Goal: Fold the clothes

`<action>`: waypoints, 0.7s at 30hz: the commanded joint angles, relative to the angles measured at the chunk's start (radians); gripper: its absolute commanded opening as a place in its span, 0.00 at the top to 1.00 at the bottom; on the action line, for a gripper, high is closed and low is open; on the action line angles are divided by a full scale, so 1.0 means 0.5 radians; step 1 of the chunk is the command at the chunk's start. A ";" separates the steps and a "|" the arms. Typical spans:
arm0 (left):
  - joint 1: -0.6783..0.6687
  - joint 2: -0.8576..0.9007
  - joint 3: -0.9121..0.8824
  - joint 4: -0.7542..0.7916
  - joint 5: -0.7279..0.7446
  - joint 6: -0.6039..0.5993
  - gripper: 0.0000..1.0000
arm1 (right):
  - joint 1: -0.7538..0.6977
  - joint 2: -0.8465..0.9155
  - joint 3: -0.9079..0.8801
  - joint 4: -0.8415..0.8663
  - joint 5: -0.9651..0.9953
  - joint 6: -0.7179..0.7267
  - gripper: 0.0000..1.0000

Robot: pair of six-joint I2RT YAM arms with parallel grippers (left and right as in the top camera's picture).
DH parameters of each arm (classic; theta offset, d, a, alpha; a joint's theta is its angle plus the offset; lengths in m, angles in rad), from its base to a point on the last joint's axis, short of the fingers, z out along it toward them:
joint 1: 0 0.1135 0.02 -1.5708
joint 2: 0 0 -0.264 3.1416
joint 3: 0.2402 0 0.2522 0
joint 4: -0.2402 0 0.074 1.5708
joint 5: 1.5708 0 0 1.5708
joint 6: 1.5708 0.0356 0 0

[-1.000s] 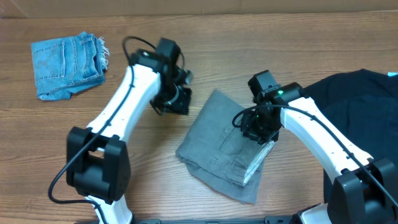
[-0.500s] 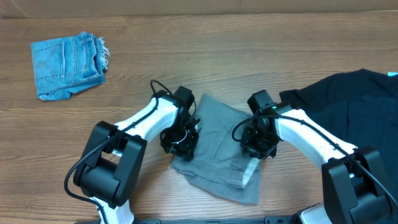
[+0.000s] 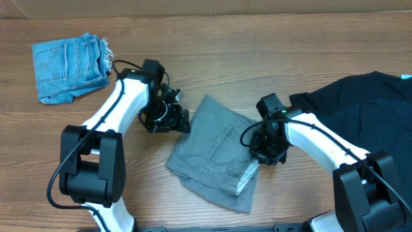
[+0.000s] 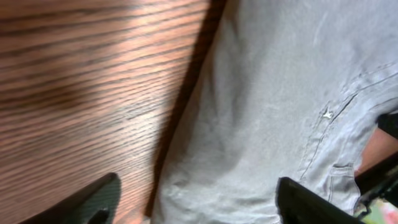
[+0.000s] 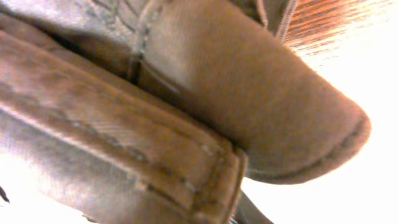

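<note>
The clothes, grey-khaki shorts [image 3: 212, 151], lie folded at the middle of the table, whitish lining showing at their lower right edge. My left gripper [image 3: 175, 120] hovers open just off their upper left edge. In the left wrist view its dark fingertips [image 4: 93, 202] stand wide apart over the grey cloth [image 4: 267, 112] and the bare wood, with nothing held. My right gripper [image 3: 264, 153] sits at the shorts' right edge, shut on the waistband. The thick folded waistband [image 5: 155, 124] fills the right wrist view and hides the fingers.
Small light-blue denim shorts [image 3: 67, 58] lie at the far left back. A large black T-shirt [image 3: 360, 116] covers the right side, close behind my right arm. Wooden table [image 3: 212, 58] shows between the garments.
My left gripper has opened, let go of the shorts' left side and drawn back up and to the left. The shorts have shifted a little leftward. My right gripper has come down.
</note>
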 commanded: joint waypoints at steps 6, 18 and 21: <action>0.027 -0.010 0.024 -0.191 0.575 0.385 0.96 | -0.047 0.012 0.103 0.047 -0.025 -0.204 0.77; -0.151 -0.011 -0.276 -0.228 0.167 0.153 0.96 | -0.243 -0.069 0.554 -0.063 -0.052 -0.302 0.75; -0.167 -0.010 -0.435 -0.021 -0.009 -0.125 0.96 | -0.245 -0.069 0.585 -0.069 -0.079 -0.314 0.74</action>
